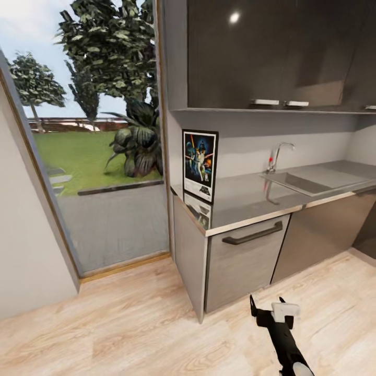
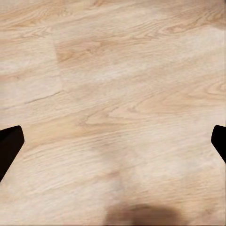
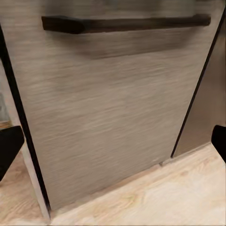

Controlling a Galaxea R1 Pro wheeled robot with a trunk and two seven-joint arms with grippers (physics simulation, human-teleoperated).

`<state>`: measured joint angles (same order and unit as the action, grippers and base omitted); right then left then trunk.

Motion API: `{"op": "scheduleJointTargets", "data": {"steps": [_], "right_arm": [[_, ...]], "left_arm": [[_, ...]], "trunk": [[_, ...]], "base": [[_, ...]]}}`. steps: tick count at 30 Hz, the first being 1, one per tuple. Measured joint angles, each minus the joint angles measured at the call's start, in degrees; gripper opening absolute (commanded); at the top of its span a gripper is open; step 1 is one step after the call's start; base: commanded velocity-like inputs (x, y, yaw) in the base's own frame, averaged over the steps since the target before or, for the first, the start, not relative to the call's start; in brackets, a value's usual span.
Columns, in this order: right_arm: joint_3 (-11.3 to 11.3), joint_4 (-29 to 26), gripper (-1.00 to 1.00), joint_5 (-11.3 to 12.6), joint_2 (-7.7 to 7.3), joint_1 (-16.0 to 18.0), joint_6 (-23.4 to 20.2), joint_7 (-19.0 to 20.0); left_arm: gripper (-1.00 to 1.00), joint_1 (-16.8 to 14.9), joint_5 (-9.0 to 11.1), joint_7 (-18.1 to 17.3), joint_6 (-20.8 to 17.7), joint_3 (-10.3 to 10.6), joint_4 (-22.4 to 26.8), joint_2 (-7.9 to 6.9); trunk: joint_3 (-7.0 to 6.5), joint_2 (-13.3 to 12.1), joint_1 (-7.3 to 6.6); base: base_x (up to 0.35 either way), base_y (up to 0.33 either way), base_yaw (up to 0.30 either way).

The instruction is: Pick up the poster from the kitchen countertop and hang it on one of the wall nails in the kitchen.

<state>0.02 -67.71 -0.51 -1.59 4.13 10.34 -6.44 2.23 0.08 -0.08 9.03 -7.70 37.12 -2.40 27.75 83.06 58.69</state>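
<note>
Bright daylight from the window (image 1: 94, 136), glare on upper cabinets (image 1: 235, 18), wrist views soft

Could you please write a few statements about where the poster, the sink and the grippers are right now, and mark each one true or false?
1. The poster stands upright on the kitchen countertop, near its window-side end. True.
2. The poster lies flat inside the sink. False: it stands well away from the sink, toward the counter's other end.
3. The right gripper holds the poster. False: its fingers are spread and empty, low before the cabinet door.
4. The left wrist view looks at wooden floor. True.
5. The faucet stands behind the sink. True.
</note>
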Motion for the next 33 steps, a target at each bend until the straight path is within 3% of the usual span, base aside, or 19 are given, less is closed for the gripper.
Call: {"op": "scheduleJointTargets", "data": {"steps": [4,6,7,13,14,15,16,18,21,23,33], "right_arm": [[-0.10,-8.59,1.00,0.02,-0.04,-0.01,-6.02,-0.01],[-0.21,-14.48,1.00,0.01,-0.11,0.43,-11.23,-0.05],[-0.25,-18.88,1.00,-0.02,-1.16,2.48,-16.44,0.11],[-0.27,-20.42,1.00,0.03,-2.62,7.36,-20.94,0.44],[-0.27,-20.65,1.00,0.08,-3.30,13.03,-27.69,2.20],[-0.26,-20.69,1.00,0.00,-3.65,18.35,-29.32,3.06],[-0.18,-20.54,1.00,0.14,-5.45,21.88,-33.03,7.58],[-0.17,-20.49,1.00,0.22,-5.86,23.30,-34.11,9.75],[-0.18,-20.27,1.00,0.29,-6.40,26.46,-36.39,18.89],[-0.18,-20.07,1.00,0.25,-6.43,27.43,-36.77,21.82],[0.51,-10.79,1.00,0.76,-4.98,29.19,-36.53,31.52]], "left_arm": [[1.00,-0.01,0.00,0.00,0.00,-0.01,0.01,0.01],[1.00,0.00,0.00,0.00,0.01,0.00,0.01,0.02],[1.00,0.01,0.00,0.00,0.02,0.01,-0.01,0.02],[1.00,-0.01,0.00,0.04,0.02,-0.06,0.03,0.02],[1.00,-0.01,0.01,0.07,0.06,-0.72,0.13,0.02],[1.00,-0.02,0.00,0.06,0.09,-1.21,0.12,0.02],[1.00,-0.02,0.00,0.02,0.11,-2.20,0.20,0.01],[1.00,0.00,0.01,0.01,0.11,-2.34,0.23,0.02],[1.00,-0.01,0.06,0.00,0.11,-2.50,0.25,0.02],[1.00,-0.01,0.07,0.00,0.11,-2.54,0.28,0.02],[1.00,-0.01,0.13,0.00,0.10,-2.84,0.46,0.10]], "trunk": [[0.00,0.00,0.00],[0.00,0.00,0.00],[-0.01,0.00,0.00],[0.00,0.00,0.00],[0.01,0.00,0.00],[-0.01,-0.01,0.00],[-0.01,-0.01,0.00],[0.00,0.00,0.00],[0.00,0.00,0.00],[0.00,-0.01,0.01],[0.00,-0.01,0.03]], "base": [[0.313,0.143,0.000],[0.332,0.035,0.000],[0.336,0.010,0.000],[0.335,-0.034,0.000],[0.327,-0.099,0.000],[0.320,-0.114,0.000],[0.318,-0.116,0.000],[0.313,-0.121,0.000],[0.279,-0.127,0.000],[0.179,-0.100,0.000],[0.034,-0.019,0.000]]}}
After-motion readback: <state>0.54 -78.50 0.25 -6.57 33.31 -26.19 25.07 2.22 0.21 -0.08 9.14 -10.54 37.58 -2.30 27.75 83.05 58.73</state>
